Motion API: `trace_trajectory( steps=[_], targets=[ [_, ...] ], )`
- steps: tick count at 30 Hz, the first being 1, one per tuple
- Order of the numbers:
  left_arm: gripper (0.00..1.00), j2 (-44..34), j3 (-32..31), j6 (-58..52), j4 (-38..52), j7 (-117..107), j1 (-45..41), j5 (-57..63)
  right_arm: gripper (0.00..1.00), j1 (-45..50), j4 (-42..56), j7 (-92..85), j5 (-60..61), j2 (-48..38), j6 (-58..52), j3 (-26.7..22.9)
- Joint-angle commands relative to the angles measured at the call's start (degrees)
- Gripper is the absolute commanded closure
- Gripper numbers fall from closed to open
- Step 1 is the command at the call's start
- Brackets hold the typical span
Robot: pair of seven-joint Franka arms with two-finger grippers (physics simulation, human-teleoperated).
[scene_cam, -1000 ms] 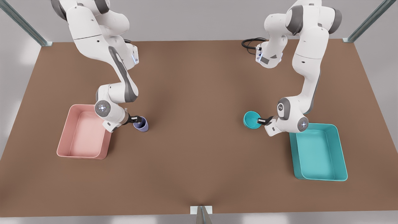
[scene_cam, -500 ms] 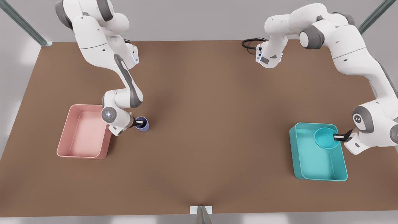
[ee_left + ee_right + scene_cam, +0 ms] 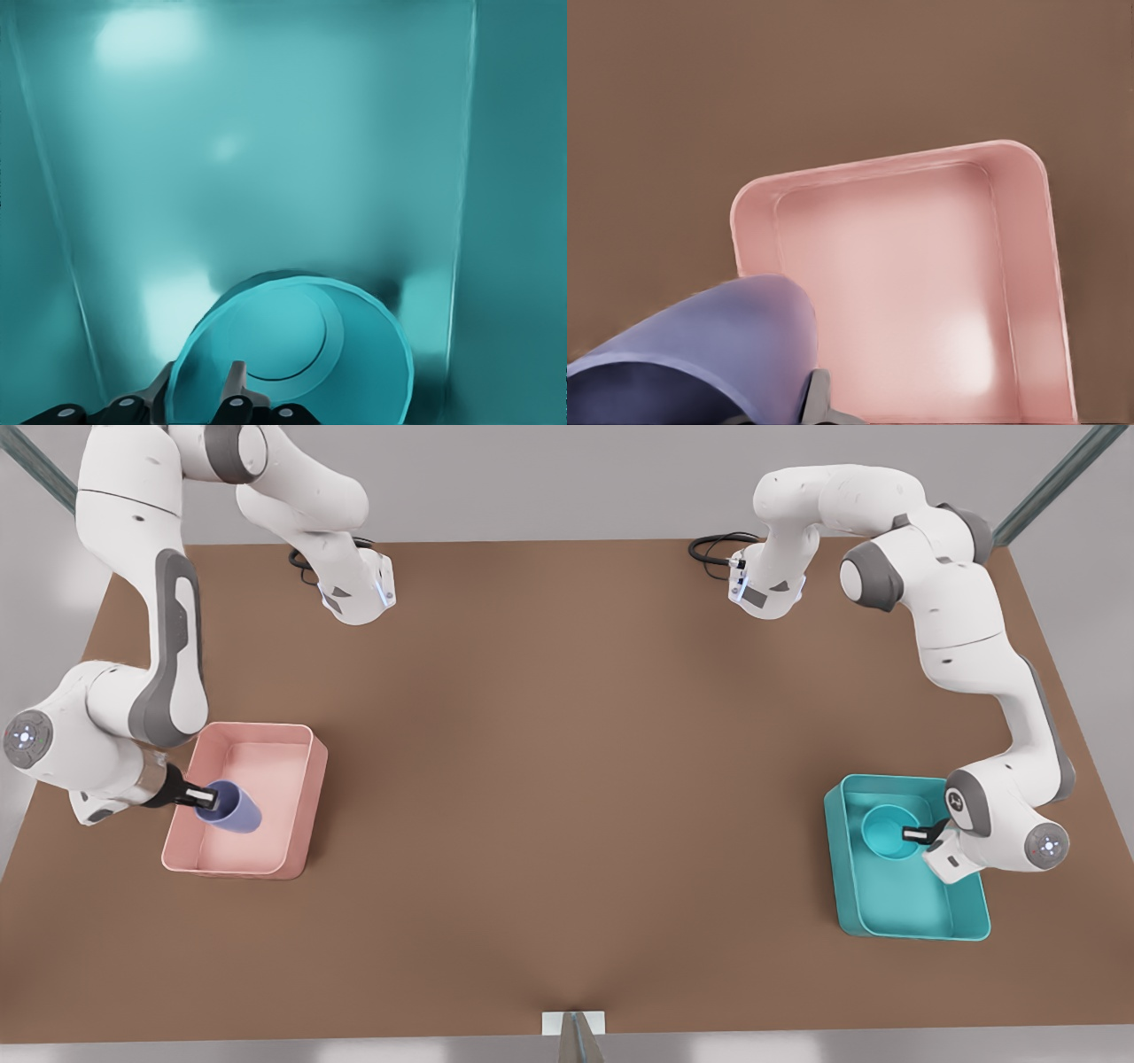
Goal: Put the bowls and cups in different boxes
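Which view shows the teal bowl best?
Left wrist view: the teal bowl sits close up, rim and inside visible, left tool clamping its rim inside the teal box. Front view shows it small, teal on teal. Right wrist view has the cup.

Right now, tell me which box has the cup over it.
The pink box, on the front view's left. The right gripper holds the lavender cup over it; the teal box has the bowl, gripped by the left gripper.
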Motion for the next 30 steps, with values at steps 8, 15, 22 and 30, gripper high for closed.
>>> trace_trajectory(
  steps=[8, 15, 22, 30],
  targets=[
    [0.0, -32.13, -8.24, -28.64, -0.36, -17.34, -4.58, 9.07, 0.79, -0.77, 0.87, -15.43, -1.49, 10.79, 2.84, 0.05],
    [0.0, -33.99, -14.93, -31.46, -1.5, -17.52, -5.37, 8.81, 0.0, -0.77, 0.87, -15.26, 0.18, 12.73, 2.49, 0.13],
    [0.0, -34.34, -16.51, -32.08, -1.33, -17.78, -5.37, 8.55, 0.01, 0.55, 1.4, -13.94, 0.09, 3.42, -9.1, 0.93],
    [0.0, -34.51, -17.13, -32.43, -1.15, -17.87, -5.37, 8.9, 0.0, 7.05, 19.33, -1.46, -5.62, -10.47, -38.29, 0.93]
  ],
)
